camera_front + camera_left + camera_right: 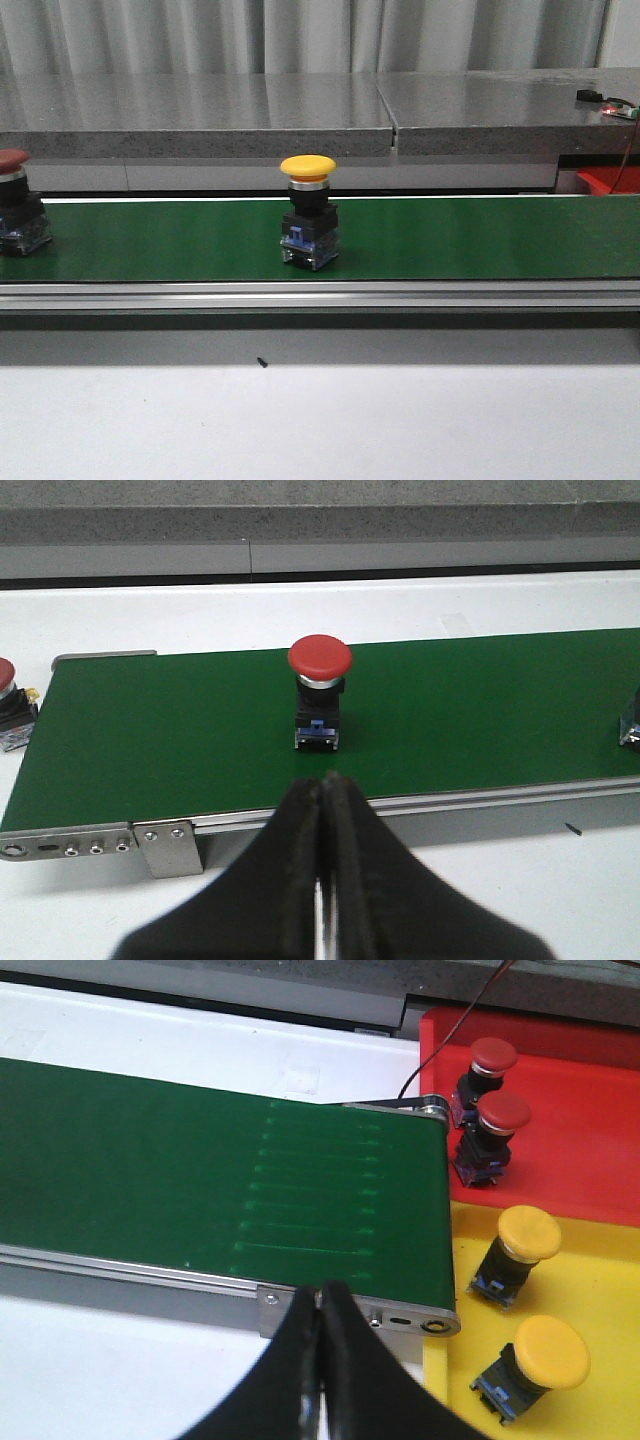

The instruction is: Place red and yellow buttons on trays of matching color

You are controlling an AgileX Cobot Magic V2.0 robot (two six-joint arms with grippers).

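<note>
A yellow button (308, 210) stands upright mid-way along the green belt (480, 240), and a red button (15, 205) rides at the belt's left edge. In the left wrist view that red button (320, 690) stands on the belt just beyond my left gripper (322, 780), which is shut and empty. My right gripper (322, 1295) is also shut and empty, hovering before the belt's right end. Beside that end lie the red tray (580, 1160) with two red buttons (495, 1130) and the yellow tray (610, 1280) with two yellow buttons (525, 1245). Neither gripper shows in the front view.
Another red button (8, 705) sits on the white table off the belt's left end. A metal rail (320, 292) runs along the belt's near side. A grey stone ledge (200, 115) rises behind the belt. A wire (470, 1010) trails over the red tray's far corner.
</note>
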